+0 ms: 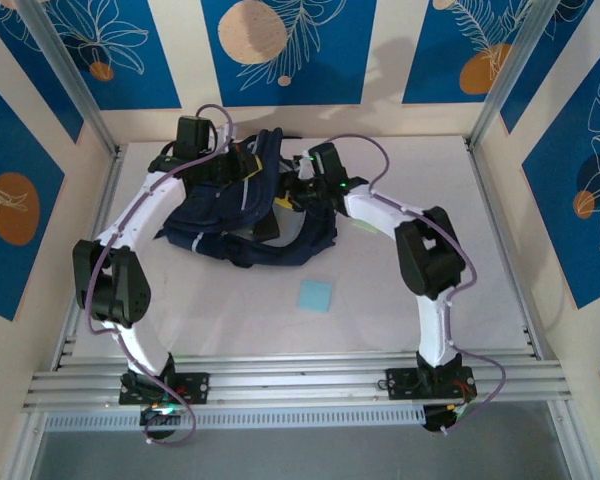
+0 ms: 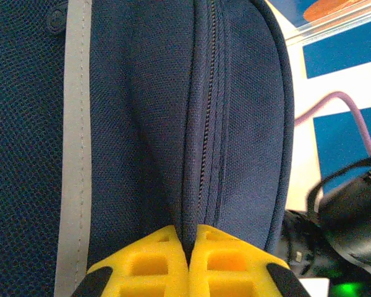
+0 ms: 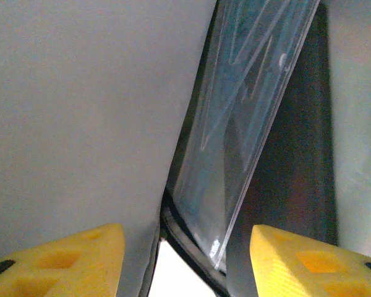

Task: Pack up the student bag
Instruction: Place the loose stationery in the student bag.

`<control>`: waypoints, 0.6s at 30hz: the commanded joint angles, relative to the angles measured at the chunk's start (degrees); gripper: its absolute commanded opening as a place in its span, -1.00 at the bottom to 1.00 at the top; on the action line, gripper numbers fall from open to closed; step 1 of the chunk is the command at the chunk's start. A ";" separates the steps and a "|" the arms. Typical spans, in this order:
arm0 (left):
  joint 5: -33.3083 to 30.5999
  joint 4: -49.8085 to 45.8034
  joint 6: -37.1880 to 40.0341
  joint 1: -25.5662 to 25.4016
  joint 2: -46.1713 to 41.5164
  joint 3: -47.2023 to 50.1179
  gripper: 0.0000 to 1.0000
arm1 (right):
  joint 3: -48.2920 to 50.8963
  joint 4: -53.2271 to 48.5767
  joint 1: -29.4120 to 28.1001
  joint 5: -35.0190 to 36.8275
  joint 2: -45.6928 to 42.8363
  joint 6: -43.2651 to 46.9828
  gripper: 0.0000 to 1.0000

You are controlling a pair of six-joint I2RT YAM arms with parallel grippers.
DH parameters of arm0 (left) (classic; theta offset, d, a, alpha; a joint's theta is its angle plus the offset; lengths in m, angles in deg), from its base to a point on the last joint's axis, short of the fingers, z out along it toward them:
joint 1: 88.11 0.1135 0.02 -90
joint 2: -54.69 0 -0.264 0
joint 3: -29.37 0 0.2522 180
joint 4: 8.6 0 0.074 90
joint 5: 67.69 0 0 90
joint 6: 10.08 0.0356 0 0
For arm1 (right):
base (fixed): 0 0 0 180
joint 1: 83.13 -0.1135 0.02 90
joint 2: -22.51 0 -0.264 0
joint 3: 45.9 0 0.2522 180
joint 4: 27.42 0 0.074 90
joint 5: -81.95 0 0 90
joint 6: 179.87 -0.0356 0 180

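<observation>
Left hand (image 2: 188, 250): yellow fingers (image 2: 154, 266) pressed tight together; they pinch a fold of navy fabric just beside the zip (image 2: 204, 124)
Right hand (image 3: 185, 253): fingers (image 3: 68, 260) stand well apart, gripping nothing; the lower corner of a clear plastic sheet (image 3: 247, 111) sits between them, contact unclear; grey surfaces on either side
Student bag (image 1: 240, 215): slumped on the bench (image 1: 230, 320), far middle, between both hands; grey stripe (image 2: 74, 154) runs left of the zip
Bench: light blue square (image 1: 315, 295) lies flat on the near side of the bag, apart from it
</observation>
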 commanded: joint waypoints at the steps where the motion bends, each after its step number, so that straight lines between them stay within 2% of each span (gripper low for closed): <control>1: 3.04 8.48 -1.12 -0.31 -1.06 -0.11 -1.00 | 4.96 -1.50 1.59 1.47 -3.38 2.77 0.12; 9: 3.18 8.50 -1.15 -0.99 -2.03 0.58 -1.00 | 9.29 0.73 -0.92 0.71 -1.47 2.11 0.12; 13: 3.22 8.99 -1.56 -1.71 -2.15 1.43 -1.00 | 5.27 1.80 -3.33 0.43 2.79 1.69 0.10; 18: 3.74 10.93 -3.28 -3.03 -2.39 3.42 -1.00 | -1.82 6.84 -4.72 -2.17 9.54 -1.17 -0.05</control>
